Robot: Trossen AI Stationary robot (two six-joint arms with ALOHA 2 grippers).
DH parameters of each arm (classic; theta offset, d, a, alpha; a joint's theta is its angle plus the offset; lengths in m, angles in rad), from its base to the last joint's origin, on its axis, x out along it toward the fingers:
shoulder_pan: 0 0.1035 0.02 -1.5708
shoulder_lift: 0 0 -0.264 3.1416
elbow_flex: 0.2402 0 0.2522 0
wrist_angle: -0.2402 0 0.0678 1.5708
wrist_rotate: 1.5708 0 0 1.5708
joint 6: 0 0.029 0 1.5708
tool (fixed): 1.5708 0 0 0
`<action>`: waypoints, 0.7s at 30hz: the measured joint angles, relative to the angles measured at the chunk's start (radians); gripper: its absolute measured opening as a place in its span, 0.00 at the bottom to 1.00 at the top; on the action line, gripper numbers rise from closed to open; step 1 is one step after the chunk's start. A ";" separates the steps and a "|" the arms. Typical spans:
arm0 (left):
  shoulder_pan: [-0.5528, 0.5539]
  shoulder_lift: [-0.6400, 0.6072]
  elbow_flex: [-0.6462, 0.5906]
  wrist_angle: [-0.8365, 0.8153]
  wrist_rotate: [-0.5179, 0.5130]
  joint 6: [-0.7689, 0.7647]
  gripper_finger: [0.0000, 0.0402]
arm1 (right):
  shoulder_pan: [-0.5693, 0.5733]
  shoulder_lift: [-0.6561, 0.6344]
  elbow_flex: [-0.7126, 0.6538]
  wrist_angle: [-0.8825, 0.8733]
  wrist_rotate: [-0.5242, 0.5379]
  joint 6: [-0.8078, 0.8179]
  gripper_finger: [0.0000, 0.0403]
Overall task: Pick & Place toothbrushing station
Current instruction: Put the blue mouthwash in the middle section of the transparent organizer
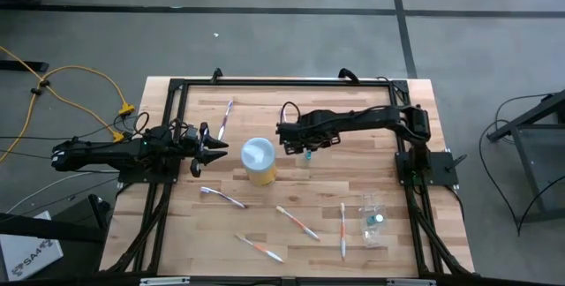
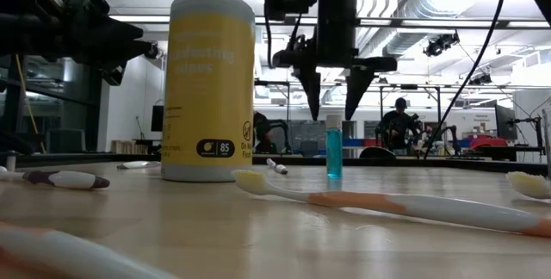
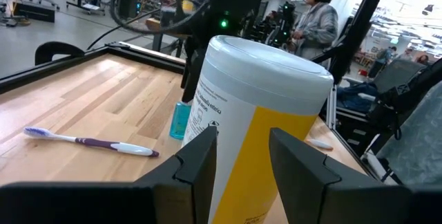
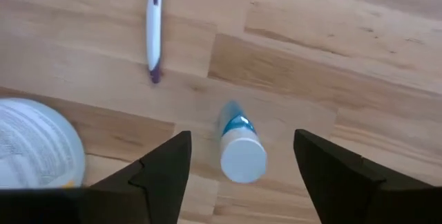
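A small bottle of blue liquid with a pale cap stands upright on the table; it also shows in the right wrist view. My right gripper is open and points down just above the bottle, one finger on each side of it, touching nothing. My left gripper is open and empty at the table's left, facing a yellow wipes canister. A clear holder cup sits at the near right with something teal in it. Several toothbrushes lie flat on the table, three orange-handled.
The yellow canister with its white lid stands between the two grippers, just left of the bottle. A purple-and-white toothbrush lies at the far side and another at the near left. People stand in the room beyond the table.
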 joint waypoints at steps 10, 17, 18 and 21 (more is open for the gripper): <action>0.000 0.000 0.000 0.005 0.000 0.000 0.32 | 0.006 0.051 0.000 0.027 -0.033 0.049 0.62; 0.000 0.000 0.000 0.007 0.000 0.000 0.32 | 0.006 0.062 0.000 0.054 -0.040 0.064 0.62; 0.000 0.000 0.000 0.008 0.000 0.000 0.32 | 0.005 0.061 0.000 0.054 -0.047 0.081 0.62; 0.000 0.000 0.000 0.007 0.000 0.000 0.32 | 0.001 0.061 0.000 0.054 -0.056 0.128 0.62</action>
